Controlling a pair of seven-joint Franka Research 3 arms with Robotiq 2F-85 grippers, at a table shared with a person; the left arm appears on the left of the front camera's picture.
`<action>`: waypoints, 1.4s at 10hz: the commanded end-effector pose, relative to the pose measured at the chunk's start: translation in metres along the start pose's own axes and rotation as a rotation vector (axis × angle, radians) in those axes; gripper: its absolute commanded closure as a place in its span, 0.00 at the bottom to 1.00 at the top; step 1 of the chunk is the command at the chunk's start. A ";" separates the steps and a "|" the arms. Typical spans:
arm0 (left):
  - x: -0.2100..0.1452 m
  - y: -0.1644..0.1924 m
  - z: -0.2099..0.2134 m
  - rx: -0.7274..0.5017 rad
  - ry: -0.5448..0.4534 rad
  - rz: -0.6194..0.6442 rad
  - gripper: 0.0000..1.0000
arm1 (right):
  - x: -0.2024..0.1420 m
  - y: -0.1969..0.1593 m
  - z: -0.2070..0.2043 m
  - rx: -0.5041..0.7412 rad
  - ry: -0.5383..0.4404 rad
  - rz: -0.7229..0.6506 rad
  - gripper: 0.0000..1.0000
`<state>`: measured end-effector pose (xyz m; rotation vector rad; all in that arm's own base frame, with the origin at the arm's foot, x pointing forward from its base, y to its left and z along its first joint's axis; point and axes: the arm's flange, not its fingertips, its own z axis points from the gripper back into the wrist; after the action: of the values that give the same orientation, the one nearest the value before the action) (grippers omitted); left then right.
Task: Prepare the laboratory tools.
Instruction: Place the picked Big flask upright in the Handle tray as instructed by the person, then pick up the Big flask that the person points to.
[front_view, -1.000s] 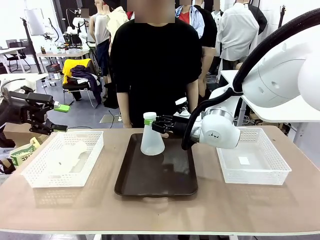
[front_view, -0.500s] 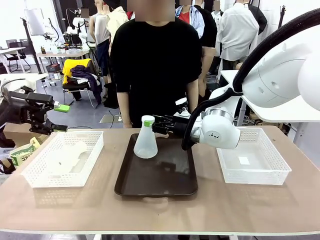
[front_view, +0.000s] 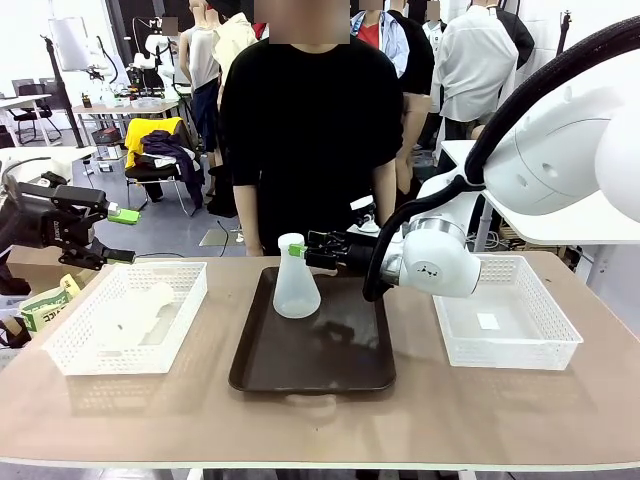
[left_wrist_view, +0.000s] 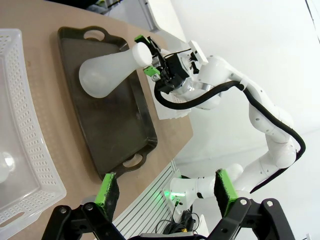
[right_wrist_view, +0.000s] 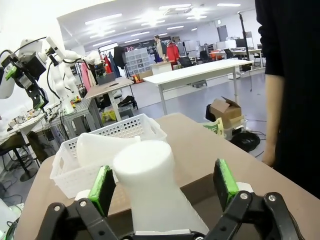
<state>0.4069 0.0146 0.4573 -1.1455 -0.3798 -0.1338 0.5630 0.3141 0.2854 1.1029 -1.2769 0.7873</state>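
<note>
One translucent conical flask (front_view: 296, 283) stands upright on the far left part of the dark brown tray (front_view: 340, 362). My right gripper (front_view: 300, 250) is open, its green pads on either side of the flask's neck (right_wrist_view: 150, 167) with a gap on both sides. A second flask (front_view: 135, 312) lies on its side in the left white basket (front_view: 70, 352); the right wrist view also shows this flask (right_wrist_view: 97, 145). Off the table's left edge, my left gripper (front_view: 120, 236) hangs open and empty. In the left wrist view the left gripper (left_wrist_view: 165, 192) looks down at the standing flask (left_wrist_view: 107, 70).
A white mesh basket (front_view: 560, 342) on the right holds a small white scrap. A person (front_view: 310, 130) in black stands at the far edge behind the tray. A cardboard box and a green packet sit off the table's left side.
My right gripper opened off the flask's neck. The left arm stayed still.
</note>
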 end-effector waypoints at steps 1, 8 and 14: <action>0.001 -0.001 0.001 -0.017 -0.010 0.003 0.00 | 0.004 0.003 0.002 0.013 0.044 -0.026 0.00; 0.001 -0.001 0.001 -0.017 -0.010 0.003 0.00 | 0.000 0.001 0.000 0.027 0.028 -0.036 0.00; 0.001 -0.001 0.001 -0.017 -0.010 0.003 0.00 | 0.014 0.006 0.012 -0.002 0.109 -0.041 0.00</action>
<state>0.4069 0.0146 0.4573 -1.1455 -0.3797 -0.1338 0.5628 0.3089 0.2885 1.1203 -1.1919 0.7977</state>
